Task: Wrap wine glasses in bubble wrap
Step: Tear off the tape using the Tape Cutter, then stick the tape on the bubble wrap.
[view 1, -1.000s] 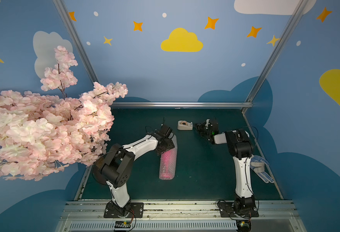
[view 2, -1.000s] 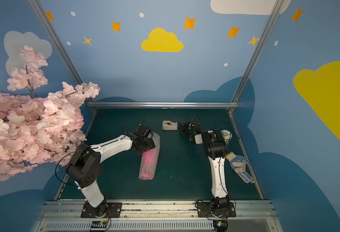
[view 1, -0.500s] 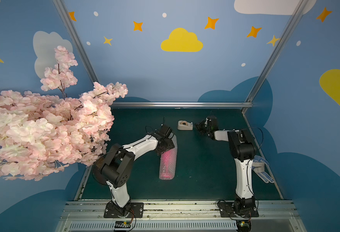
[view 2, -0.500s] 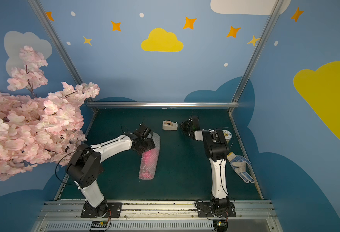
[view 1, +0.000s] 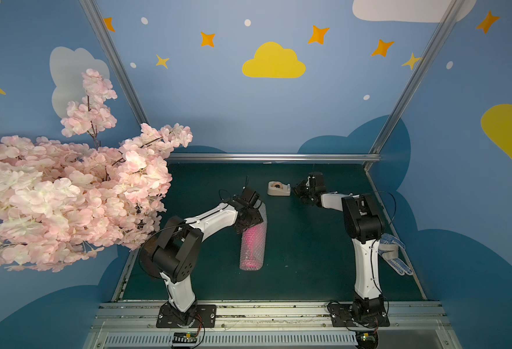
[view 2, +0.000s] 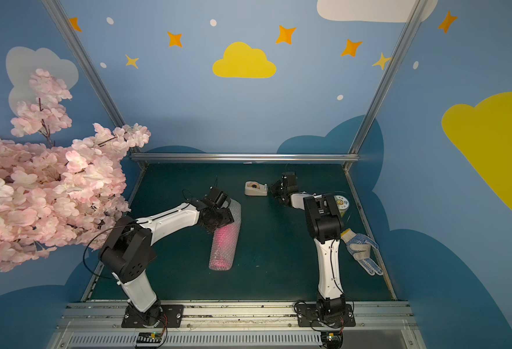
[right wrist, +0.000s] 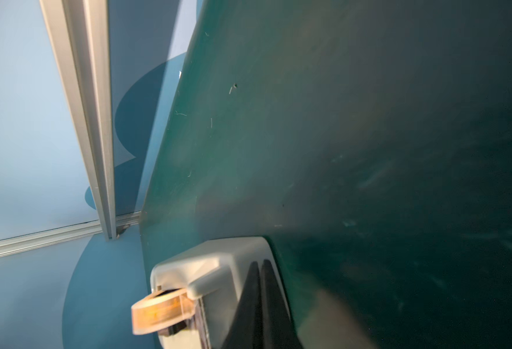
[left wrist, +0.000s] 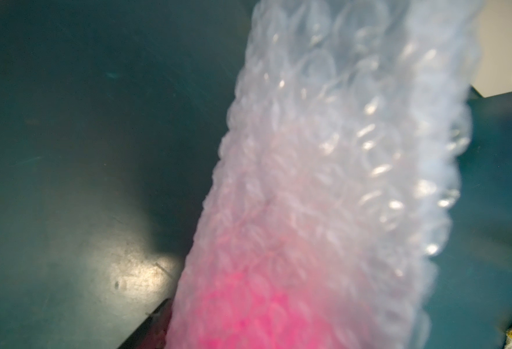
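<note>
We see the bubble wrap (view 1: 262, 211) as a rolled tube lying on the green bench (view 1: 309, 250) at the middle of both top views, its length running almost straight up and down the frame. The wine glass (view 1: 250, 241) shows as a hot-pink glow inside the tube's lower half. The left pincer (view 1: 244, 226) reaches in from the left and sits on the tube's upper part. In the left wrist view one dark finger (left wrist: 154, 326) lies against the tube's edge. The jaws stand wide, but we cannot tell whether they clamp the roll. Up and to the right, the right pincer (view 1: 296, 191) is clenched, its fingers (right wrist: 253, 302) pressed together just off the right end of the beige tape dispenser (view 1: 278, 189). A dotted work glove (view 2: 360, 250) lies by the bench's right edge, well apart from the roll.
</note>
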Tool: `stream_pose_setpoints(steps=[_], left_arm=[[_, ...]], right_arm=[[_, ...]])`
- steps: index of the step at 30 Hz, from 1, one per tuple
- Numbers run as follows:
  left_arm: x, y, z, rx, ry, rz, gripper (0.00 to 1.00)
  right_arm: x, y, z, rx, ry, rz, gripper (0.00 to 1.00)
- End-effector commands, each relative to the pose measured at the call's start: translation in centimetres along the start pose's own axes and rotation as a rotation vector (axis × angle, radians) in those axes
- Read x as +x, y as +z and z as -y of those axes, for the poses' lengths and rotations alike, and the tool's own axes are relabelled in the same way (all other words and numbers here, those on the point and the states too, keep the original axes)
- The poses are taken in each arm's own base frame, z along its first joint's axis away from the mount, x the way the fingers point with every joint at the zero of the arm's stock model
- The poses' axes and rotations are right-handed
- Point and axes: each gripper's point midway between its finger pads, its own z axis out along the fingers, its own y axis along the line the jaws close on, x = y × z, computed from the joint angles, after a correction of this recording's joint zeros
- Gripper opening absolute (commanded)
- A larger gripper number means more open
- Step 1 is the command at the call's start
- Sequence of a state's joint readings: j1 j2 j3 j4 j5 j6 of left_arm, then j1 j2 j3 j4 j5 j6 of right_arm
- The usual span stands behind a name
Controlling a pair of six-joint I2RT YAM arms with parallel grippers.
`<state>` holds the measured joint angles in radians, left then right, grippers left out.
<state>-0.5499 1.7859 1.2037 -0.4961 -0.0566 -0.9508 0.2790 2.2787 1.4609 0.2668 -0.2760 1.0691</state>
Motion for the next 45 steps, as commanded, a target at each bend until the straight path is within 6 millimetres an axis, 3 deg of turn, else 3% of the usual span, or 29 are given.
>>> stream_pose_setpoints(steps=[1,7,13,20,26,31,36,45], left_arm=[[0.1,0.0,-0.6,-0.018,-0.004,0.000,0.78],[0.1,0.0,-0.6,-0.020,-0.004,-0.002,0.78],[0.0,0.0,-0.5,-0.020,-0.004,0.000,0.78],[-0.2,0.1,-0.1,-0.013,-0.006,0.002,0.78],[-0.3,0.0,0.0,-0.006,-0.015,0.011,0.78],[0.0,0.2,-0.2,-0.003,-0.030,0.009,0.78],[0.1,0.2,-0.5,0.000,-0.038,0.014,0.78],[0.4,0.3,-1.0,0.003,-0.057,0.020,0.78]], right_arm=[[1.4,1.0,4.0,0.134,-0.001,-0.045,0.00],[2.2,1.6,6.1,0.180,0.027,-0.068,0.00],[1.6,0.7,5.3,0.161,0.021,-0.048,0.00],[-1.3,-3.9,2.3,0.139,-0.045,0.031,0.00],[-0.7,-7.7,-0.5,0.074,-0.094,0.027,0.00],[2.4,-11.3,-2.7,-0.020,-0.078,0.006,0.00],[8.0,-14.5,-4.9,-0.098,-0.090,-0.038,0.00],[17.6,-18.2,-9.4,-0.295,-0.132,-0.134,0.00]])
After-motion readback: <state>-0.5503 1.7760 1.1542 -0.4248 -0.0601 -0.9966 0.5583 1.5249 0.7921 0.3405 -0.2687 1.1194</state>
